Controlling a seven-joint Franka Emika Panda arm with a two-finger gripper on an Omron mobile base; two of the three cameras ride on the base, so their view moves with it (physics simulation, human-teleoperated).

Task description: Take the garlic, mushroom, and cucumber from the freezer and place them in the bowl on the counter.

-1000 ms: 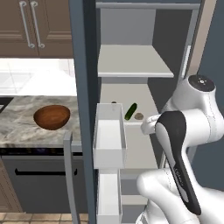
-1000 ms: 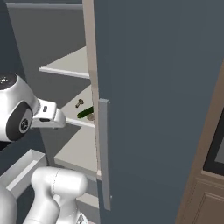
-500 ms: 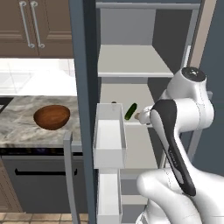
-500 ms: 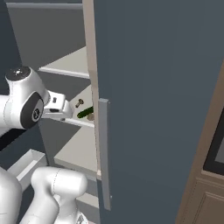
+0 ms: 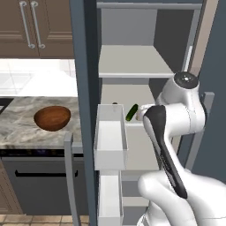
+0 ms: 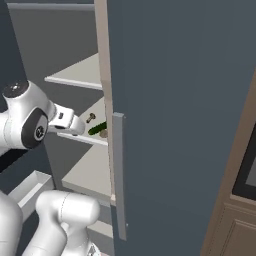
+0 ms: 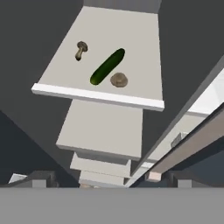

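On the freezer's (image 5: 84, 66) middle shelf lie a dark green cucumber (image 7: 107, 66), a brown capped mushroom (image 7: 81, 49) to its left, and a pale tan round garlic (image 7: 118, 80) to its right. My gripper (image 7: 109, 179) hovers in front of and above that shelf's edge, open and empty, well short of the three items. From the right base the cucumber (image 6: 97, 128) lies just past my white hand. The reddish-brown bowl (image 5: 52, 118) sits empty on the marbled counter (image 5: 17, 130) left of the freezer.
The open freezer door carries white bins (image 5: 110, 137) between shelf and counter. The other door (image 6: 175, 100) with its grey bar handle (image 6: 118, 175) stands close on the right. Lower shelves (image 7: 103, 131) step down below. Brown cabinets (image 5: 35, 26) hang above the counter.
The arm has swung up and in toward the middle shelf, bringing the hand closer to the cucumber. The gripper has stayed open; the items have not moved.
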